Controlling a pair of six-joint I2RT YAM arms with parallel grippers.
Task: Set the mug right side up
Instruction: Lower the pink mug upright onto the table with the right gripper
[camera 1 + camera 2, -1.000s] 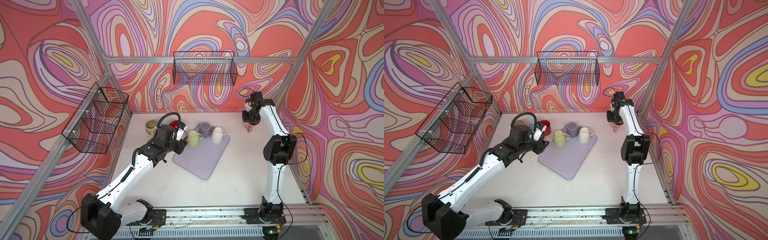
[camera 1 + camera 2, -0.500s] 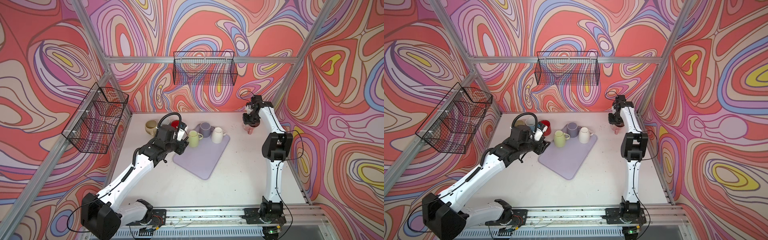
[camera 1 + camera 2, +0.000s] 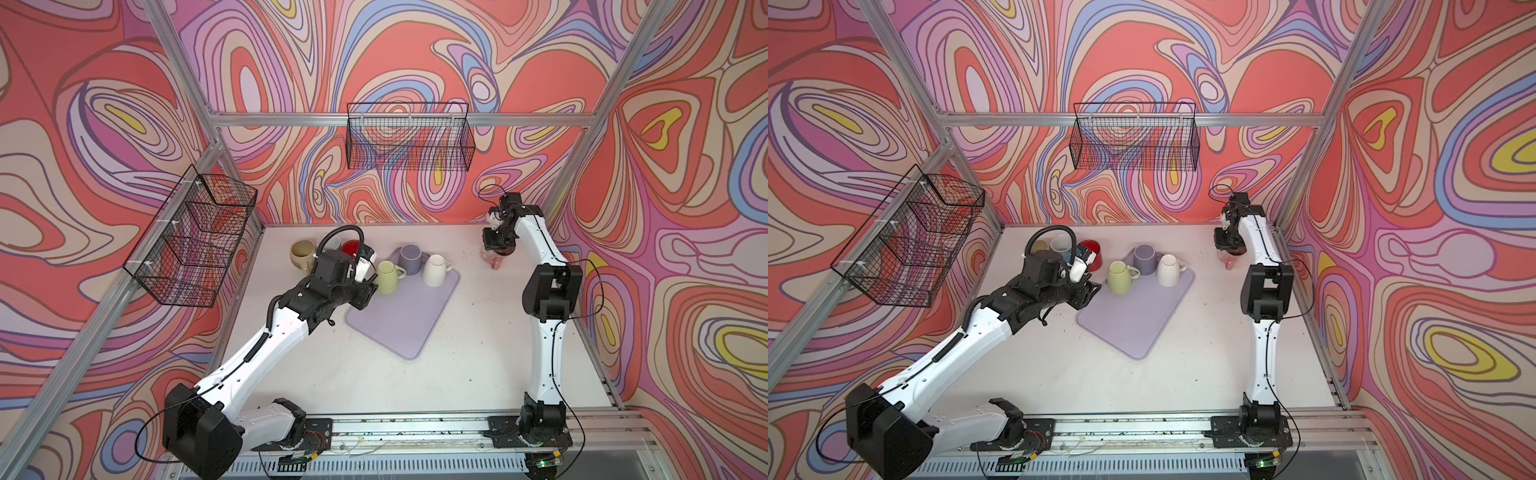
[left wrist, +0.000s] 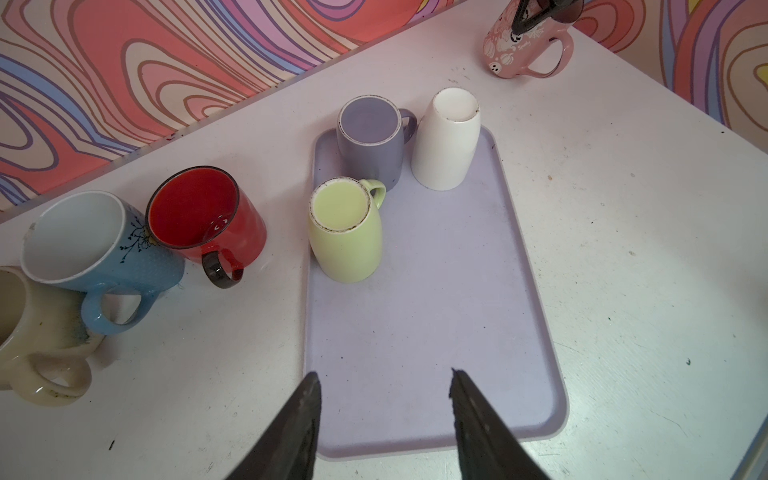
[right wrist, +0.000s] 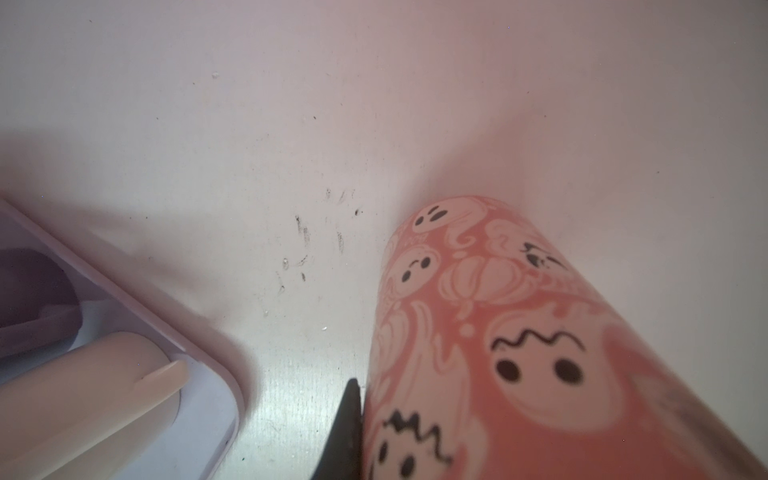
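Observation:
The pink ghost-print mug (image 3: 495, 259) (image 3: 1230, 261) (image 5: 519, 332) is at the back right of the white table, opening upward and slightly tilted. My right gripper (image 3: 496, 245) (image 3: 1227, 245) (image 4: 540, 16) is shut on its rim from above. One finger (image 5: 349, 424) lies against the outer wall; the other is hidden. Whether the base touches the table I cannot tell. My left gripper (image 4: 384, 374) (image 3: 370, 291) hangs open and empty over the near edge of the lilac tray (image 4: 436, 311) (image 3: 399, 324).
Green (image 4: 345, 237), purple (image 4: 370, 141) and white (image 4: 446, 141) mugs stand upside down on the tray's far end. Red (image 4: 208, 216), blue (image 4: 91, 241) and beige (image 4: 33, 332) mugs stand upright left of it. Wire baskets (image 3: 409, 137) (image 3: 191, 237) hang on the back and left walls.
The right arm has folded in closer and its gripper has sunk a little with the pink mug. The left arm has not moved.

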